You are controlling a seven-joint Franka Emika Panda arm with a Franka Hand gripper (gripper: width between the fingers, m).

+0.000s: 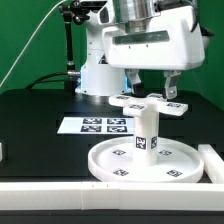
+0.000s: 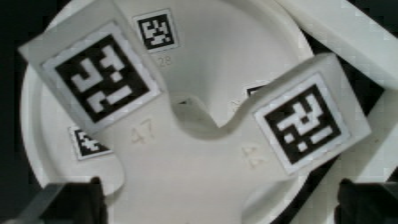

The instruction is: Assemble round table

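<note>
One smooth white plastic round disc (image 1: 108, 166), rimmed, lies by the tabletop's edge nearest the exterior camera; one short tagged leg (image 1: 146, 135) stands upright on it; one cross-shaped foot piece (image 1: 150, 104) caps the leg; the gripper (image 1: 153, 90) hangs just above, fingers spread.

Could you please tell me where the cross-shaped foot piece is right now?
In the exterior view, the foot piece sits centrally atop the upright leg, just beneath the gripper.

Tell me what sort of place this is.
Most likely a robotics lab test bench. A black table carries the marker board, the white round disc wears square tags for camera tracking, and a plain green backdrop stands behind.
</note>
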